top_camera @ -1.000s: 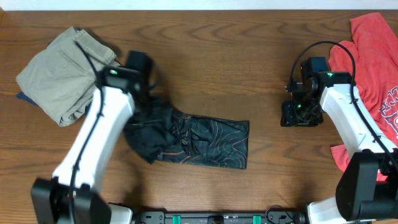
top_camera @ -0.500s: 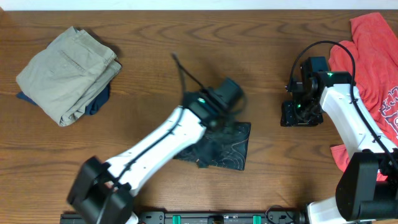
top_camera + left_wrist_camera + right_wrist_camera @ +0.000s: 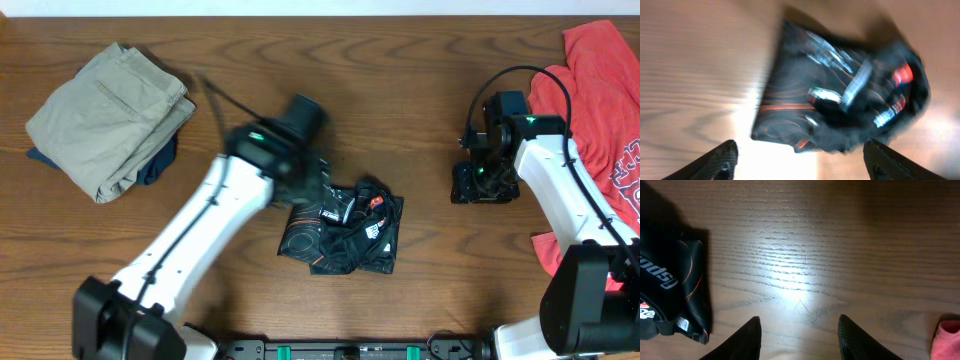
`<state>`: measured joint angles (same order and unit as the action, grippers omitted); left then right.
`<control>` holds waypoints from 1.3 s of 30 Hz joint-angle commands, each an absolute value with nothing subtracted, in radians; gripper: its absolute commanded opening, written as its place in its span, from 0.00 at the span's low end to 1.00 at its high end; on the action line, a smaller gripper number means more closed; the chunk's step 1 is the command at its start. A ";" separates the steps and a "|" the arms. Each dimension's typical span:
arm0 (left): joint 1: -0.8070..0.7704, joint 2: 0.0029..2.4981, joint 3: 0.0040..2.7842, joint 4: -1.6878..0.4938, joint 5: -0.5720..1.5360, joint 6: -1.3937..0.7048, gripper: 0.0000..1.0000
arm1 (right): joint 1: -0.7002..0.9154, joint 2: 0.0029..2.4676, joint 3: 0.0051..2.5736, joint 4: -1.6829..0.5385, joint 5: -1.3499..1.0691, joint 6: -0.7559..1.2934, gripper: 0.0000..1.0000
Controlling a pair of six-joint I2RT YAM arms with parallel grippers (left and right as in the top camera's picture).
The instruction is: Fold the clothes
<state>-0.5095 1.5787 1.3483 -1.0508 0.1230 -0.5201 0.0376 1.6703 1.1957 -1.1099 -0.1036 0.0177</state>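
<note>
**Jersey bunched near the front edge, both sets of jaws open and empty**

Nearest to us on the wooden surface [image 3: 400, 80], just left of centre, lies the black jersey [image 3: 345, 232]. It is gathered into a compact, lumpy packet with its white and red logos facing up. The packet is a little wider than it is deep. We judge that its long axis runs roughly left to right with a slight tilt, its flatter, orange-lined part to the left and its rumpled part to the right. We cannot tell which end is collar and which is hem.

The cloth looks thin, light and soft, probably slick, so we expect it to slide on the wood and to slip out of a loose fold. The best hold is probably a flat outer edge or corner, pinched through all its layers, not the crumpled middle.

Just beyond the packet is the left gripper [image 3: 800, 150]. Its view is blurred, but its jaws stand wide apart with nothing between them. Further right, well apart from the jersey, the right gripper [image 3: 799, 322] hangs over bare wood, jaws only part open and also empty.

Farthest off are the folded khaki trousers [image 3: 105, 115] at the back left and a red garment [image 3: 600, 120] at the back right.
</note>
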 commanded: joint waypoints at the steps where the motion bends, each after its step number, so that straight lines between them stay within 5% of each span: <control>1: -0.420 1.585 1.341 -1.057 0.117 -0.472 0.83 | 0.033 1.649 1.211 -1.112 -0.103 0.029 0.48; 27: -0.374 1.943 1.200 -0.775 0.661 0.012 0.94 | 0.033 1.649 1.210 -1.119 -0.134 0.028 0.53; 29: -0.387 1.966 1.200 -0.772 0.663 0.020 0.84 | 0.033 1.649 1.210 -1.119 -0.134 0.028 0.53; 32: -0.394 1.988 1.200 -0.769 0.661 0.060 0.39 | 0.033 1.649 1.210 -1.119 -0.134 0.028 0.53; 33: -0.392 1.988 1.200 -0.762 0.645 0.067 0.09 | 0.033 1.649 1.210 -1.119 -0.134 0.028 0.53; 39: -0.326 1.957 1.248 -0.773 0.490 0.033 0.06 | 0.033 1.649 1.210 -1.121 -0.134 0.028 0.53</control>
